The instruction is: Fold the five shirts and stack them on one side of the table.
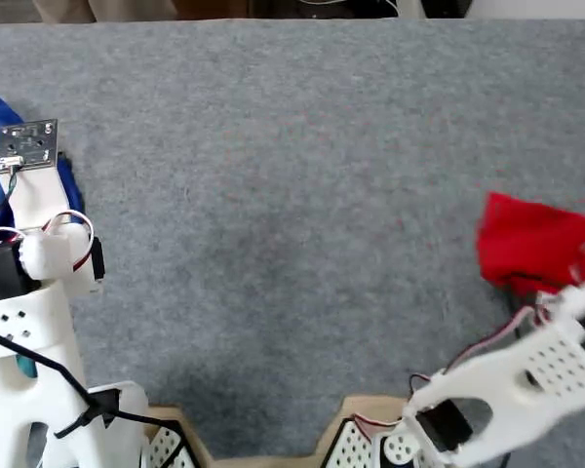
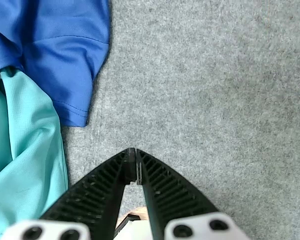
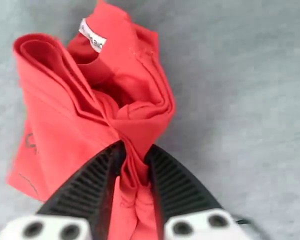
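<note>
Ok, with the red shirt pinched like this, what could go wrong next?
1. The right gripper is shut on a bunched wad of the crumpled red fabric shirt, so it may land wrinkled and be hard to flatten.
2. The shiny blue shirt lies against the turquoise mesh shirt beside the shut left gripper; grabbing one could drag both.

One red shirt, one blue shirt, one teal shirt, two white arms, one grey table

No print can be read. The white neck tag on the red shirt carries lettering too small to make out.
</note>
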